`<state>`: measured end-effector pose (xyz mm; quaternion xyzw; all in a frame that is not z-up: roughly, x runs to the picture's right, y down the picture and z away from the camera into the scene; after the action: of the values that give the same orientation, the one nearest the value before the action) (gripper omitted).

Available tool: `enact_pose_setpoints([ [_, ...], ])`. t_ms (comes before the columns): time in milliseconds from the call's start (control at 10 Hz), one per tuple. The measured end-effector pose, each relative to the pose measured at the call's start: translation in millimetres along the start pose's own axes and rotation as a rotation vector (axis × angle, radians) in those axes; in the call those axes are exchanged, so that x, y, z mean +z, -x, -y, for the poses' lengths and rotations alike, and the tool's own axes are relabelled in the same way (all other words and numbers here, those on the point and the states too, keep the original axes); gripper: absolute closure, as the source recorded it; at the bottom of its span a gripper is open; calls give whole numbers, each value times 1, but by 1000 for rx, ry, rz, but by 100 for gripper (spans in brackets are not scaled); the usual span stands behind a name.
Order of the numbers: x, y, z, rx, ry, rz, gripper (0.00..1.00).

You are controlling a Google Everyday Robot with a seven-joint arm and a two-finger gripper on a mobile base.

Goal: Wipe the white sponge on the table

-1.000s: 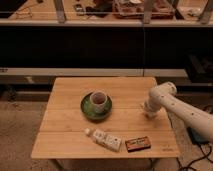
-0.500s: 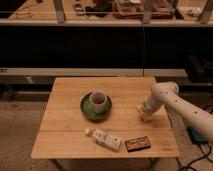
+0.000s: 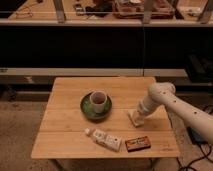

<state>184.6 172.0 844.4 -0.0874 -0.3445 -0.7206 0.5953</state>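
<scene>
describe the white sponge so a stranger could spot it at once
On the wooden table, look right of the cup, where the robot's white arm ends. The white sponge is in the hand: a small plain off-white block, shorter than the printed carton and paler than the dark orange-edged box near the front edge.

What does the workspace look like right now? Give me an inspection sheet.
Surface: wooden table, plank seams visible.
Job's things: white sponge just above the table's right side, at the gripper's tip.
Clutter: cup on green saucer; white carton; dark orange-edged box.
Grippers: gripper shut on the sponge, carrying it just above the table.
Cables: what looks like a dark cable on the floor, right.
Surroundings: dark shelving behind.
</scene>
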Motion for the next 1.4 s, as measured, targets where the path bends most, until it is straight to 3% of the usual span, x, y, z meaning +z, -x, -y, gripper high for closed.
enact_pose_setpoints([
  [400,-7,30,3,-18,55,14,100],
  [800,-24,54,-56,94,147,1,100],
  [1000,-22,40,-89,190,168,-23,100],
  [1300,-20,0,-108,237,207,-69,100],
  [1400,-18,-25,-104,232,216,-94,100],
])
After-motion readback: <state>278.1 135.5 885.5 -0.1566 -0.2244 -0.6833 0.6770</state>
